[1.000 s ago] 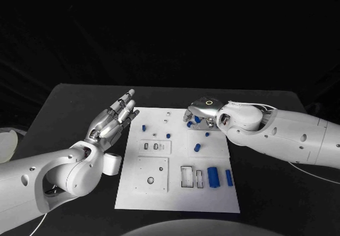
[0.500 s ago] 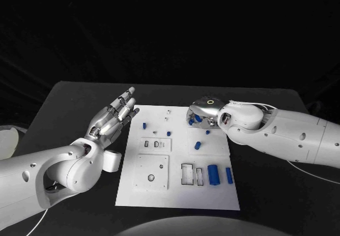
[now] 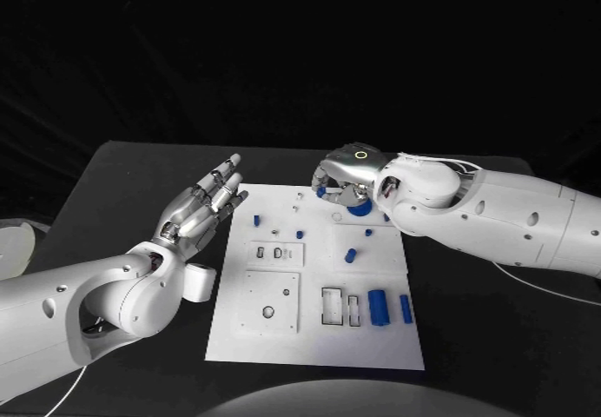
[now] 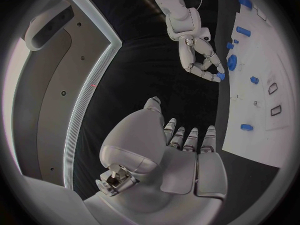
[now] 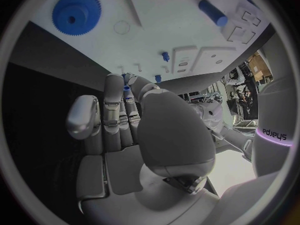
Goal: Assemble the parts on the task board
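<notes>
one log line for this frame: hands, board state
left hand: open, raised beside task board | right hand: above board's far edge, hold unclear | blue gear: on board | blue parts: loose

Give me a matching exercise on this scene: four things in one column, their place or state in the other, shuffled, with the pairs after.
Things:
1. left hand
2. right hand
3. blue gear
4. two blue cylinders

Places or states:
A. lying flat on the task board beside the right hand
B. raised beside the board's left edge, fingers straight, holding nothing
C. lying side by side near the board's near right corner
D. over the board's far right corner, fingers curled downward

Pairs: 1-B, 2-D, 3-A, 4-C
</notes>
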Controlling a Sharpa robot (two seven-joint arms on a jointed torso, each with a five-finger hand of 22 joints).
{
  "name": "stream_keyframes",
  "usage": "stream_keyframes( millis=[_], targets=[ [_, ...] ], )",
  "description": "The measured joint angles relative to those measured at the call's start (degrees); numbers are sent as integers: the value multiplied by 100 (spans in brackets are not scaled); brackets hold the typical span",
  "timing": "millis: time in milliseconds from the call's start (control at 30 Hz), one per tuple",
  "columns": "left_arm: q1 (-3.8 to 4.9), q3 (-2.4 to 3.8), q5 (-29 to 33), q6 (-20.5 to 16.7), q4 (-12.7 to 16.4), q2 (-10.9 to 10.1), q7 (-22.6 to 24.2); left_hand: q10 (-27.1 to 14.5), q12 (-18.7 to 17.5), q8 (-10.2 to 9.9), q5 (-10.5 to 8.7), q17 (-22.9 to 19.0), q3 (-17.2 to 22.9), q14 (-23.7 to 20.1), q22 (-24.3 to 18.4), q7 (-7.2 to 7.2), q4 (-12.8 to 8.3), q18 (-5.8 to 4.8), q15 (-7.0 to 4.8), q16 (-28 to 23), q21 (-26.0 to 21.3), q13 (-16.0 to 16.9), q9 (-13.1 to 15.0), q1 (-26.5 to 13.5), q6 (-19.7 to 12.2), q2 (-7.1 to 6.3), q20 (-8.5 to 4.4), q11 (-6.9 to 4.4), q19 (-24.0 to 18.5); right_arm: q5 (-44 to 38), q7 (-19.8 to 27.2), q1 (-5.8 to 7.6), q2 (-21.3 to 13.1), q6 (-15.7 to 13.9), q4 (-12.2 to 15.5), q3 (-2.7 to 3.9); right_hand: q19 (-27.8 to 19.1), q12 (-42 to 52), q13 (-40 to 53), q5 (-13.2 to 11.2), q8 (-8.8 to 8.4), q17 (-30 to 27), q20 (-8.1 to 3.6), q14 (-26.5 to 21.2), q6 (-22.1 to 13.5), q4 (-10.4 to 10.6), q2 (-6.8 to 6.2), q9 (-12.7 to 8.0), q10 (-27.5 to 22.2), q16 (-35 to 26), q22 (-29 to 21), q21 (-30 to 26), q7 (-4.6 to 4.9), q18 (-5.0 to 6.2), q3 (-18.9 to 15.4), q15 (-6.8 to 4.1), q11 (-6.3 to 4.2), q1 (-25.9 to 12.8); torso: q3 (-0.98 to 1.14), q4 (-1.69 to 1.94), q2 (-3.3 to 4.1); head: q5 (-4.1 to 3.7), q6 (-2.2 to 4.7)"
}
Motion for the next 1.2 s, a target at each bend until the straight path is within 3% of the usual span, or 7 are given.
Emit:
stream_keyframes(
  millis=[367,633,1200],
  targets=[
    [0,0,1,7,-14,39,-15,9,0,0,41,1,0,0,3,0,0,0,0,0,0,0,-1,2,0,2,16,9,-16,287,80,29,723,59,-810,0,0,-25,-18,-31,-32,88,0,21,-28,-3,9,10,0,53,37,5,28,1,54,21,0,20,0,14,-2,30,23],
    [0,1,5,14,-45,82,-19,1,0,0,70,1,17,20,3,0,-14,0,20,0,0,1,-1,45,0,0,36,40,4,472,139,-65,1015,126,-1348,0,-21,-68,-38,-42,-57,74,21,-1,-46,-8,9,10,-1,53,26,4,46,7,80,43,-1,19,-7,26,-4,-2,5],
    [0,0,241,36,-75,113,-16,1,0,0,139,14,46,41,10,21,-15,0,40,23,22,5,4,75,21,30,36,40,4,694,242,-153,1145,167,-1707,7,-61,-113,-47,-64,-139,-96,61,-114,-148,-1,8,10,-2,-58,39,4,63,12,117,71,-2,18,-7,29,-4,-9,-31]
  ],
)
